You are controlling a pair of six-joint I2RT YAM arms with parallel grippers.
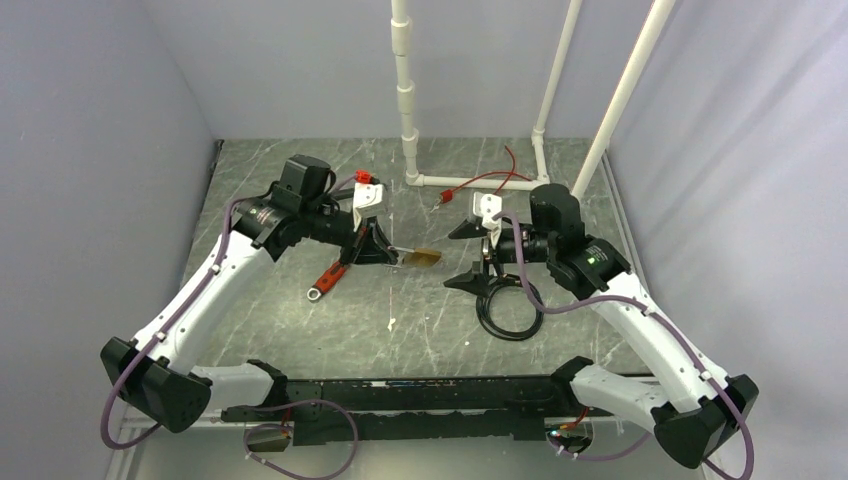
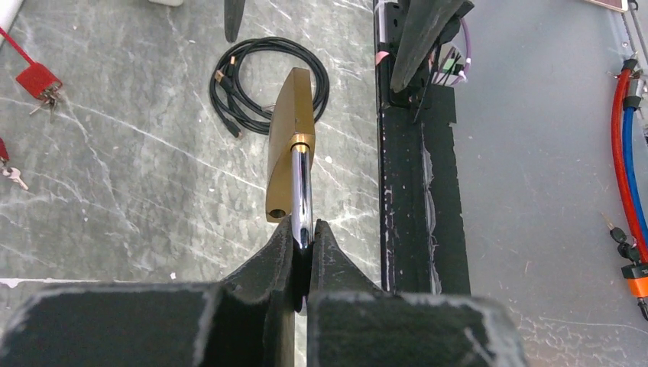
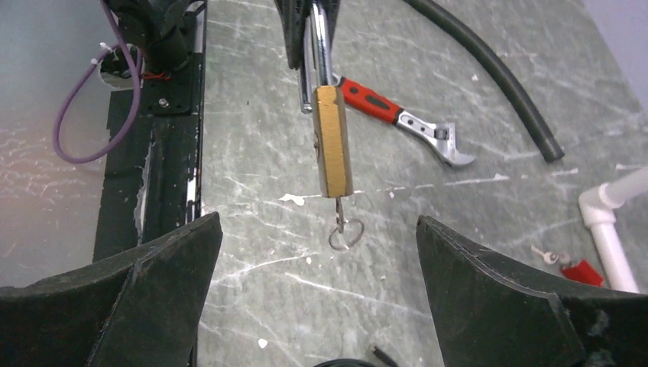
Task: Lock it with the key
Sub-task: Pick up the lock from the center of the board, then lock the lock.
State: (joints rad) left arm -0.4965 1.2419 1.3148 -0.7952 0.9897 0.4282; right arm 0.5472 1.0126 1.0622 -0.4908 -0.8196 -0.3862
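Padlock (image 3: pixel 334 141) held out above the desk (image 3: pixel 458 306), left hand (image 2: pixel 304 233) clamped on its shackle (image 2: pixel 302 191); key (image 3: pixel 339 208) in the keyhole, right hand (image 3: pixel 317 222) spread wide.

This is a robotics lab test cell. In the top view, plain grey panels (image 1: pixel 100 150) close off the left, back and right of the frame, boxing in a dark marbled tabletop (image 1: pixel 420 330). A left arm (image 1: pixel 200 290) and a right arm (image 1: pixel 640 320), both white and black, rise from a black mounting rail (image 1: pixel 420 395) along the bottom edge, with purple cables (image 1: pixel 108 400) looping off them. A white PVC pipe frame (image 1: pixel 406 100) stands at upper centre. Hardware props occupy mid-frame: a red-handled adjustable wrench (image 1: pixel 328 279), a coiled black cable (image 1: pixel 510 310), red-tagged keys (image 2: pixel 37 79) and a brass padlock (image 1: pixel 424 258).
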